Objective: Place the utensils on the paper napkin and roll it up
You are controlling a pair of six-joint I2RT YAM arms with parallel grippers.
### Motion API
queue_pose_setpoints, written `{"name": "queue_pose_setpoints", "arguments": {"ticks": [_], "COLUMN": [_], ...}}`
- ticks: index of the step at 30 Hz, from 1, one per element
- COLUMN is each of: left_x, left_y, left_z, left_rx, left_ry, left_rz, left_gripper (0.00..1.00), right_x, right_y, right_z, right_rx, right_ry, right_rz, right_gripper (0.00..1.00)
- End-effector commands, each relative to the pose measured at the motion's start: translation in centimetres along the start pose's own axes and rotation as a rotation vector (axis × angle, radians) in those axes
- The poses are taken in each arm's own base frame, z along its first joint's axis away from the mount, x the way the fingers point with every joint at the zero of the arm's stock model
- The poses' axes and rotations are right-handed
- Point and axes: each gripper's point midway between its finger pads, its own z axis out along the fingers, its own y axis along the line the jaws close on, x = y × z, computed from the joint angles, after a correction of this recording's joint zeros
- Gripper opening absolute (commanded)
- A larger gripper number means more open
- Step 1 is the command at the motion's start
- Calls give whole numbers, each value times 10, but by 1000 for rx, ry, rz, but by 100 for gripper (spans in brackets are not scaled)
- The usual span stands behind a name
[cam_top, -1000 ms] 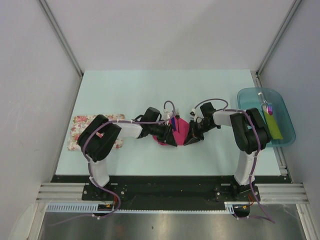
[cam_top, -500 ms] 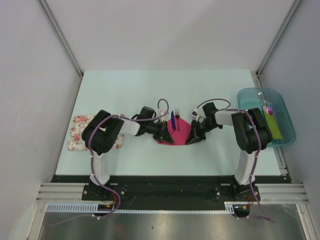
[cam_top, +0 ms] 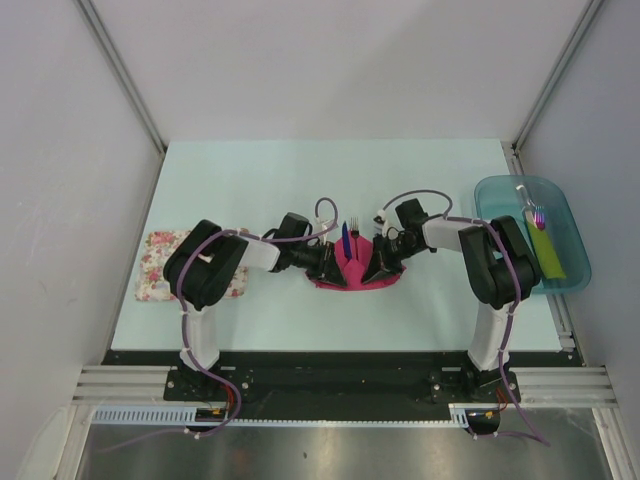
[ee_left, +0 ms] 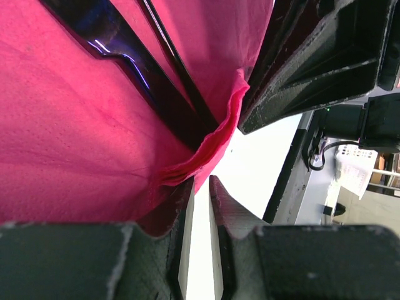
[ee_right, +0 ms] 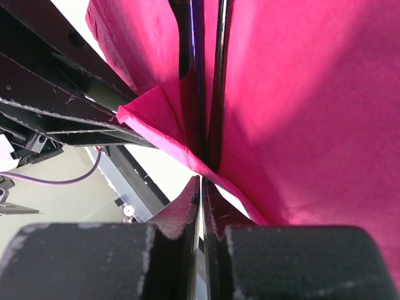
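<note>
Magenta paper napkin (cam_top: 352, 270) is cupping the utensils (cam_top: 345, 240); my left claw (ee_left: 200, 184) and right claw (ee_right: 200, 181) are pinching its raised edges; all views are showing open bench (cam_top: 300, 180).

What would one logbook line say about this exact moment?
paper napkin: both sides raised | utensils: in fold | right jaws: shut on napkin edge | left jaws: nearly closed, grip unclear
</note>
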Motion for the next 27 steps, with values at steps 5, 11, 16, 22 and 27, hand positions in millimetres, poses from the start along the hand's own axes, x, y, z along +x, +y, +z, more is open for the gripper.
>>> {"name": "queue_pose_setpoints", "arguments": {"ticks": [5, 11, 16, 22, 27], "left_x": [-2, -18, -41, -56, -63], "left_y": [2, -25, -54, -63, -55], "left_z": [-3, -10, -13, 7, 21], "left_rx": [-26, 51, 124, 158, 161], "left_ry": [-19, -71, -160, -184, -191], "left_rz": [39, 105, 139, 103, 65], "left_gripper": [23, 27, 29, 30, 31], "right_x": [-7, -6, -5, -5, -4], "right_y": [-15, -23, -28, -33, -32], "right_z": [0, 3, 6, 8, 6], "right_rx": [34, 56, 69, 74, 68], "right_ry": [-24, -20, -15, -9, -11], "right_rz": [17, 31, 40, 62, 70], "right_gripper": [6, 5, 4, 2, 3]}}
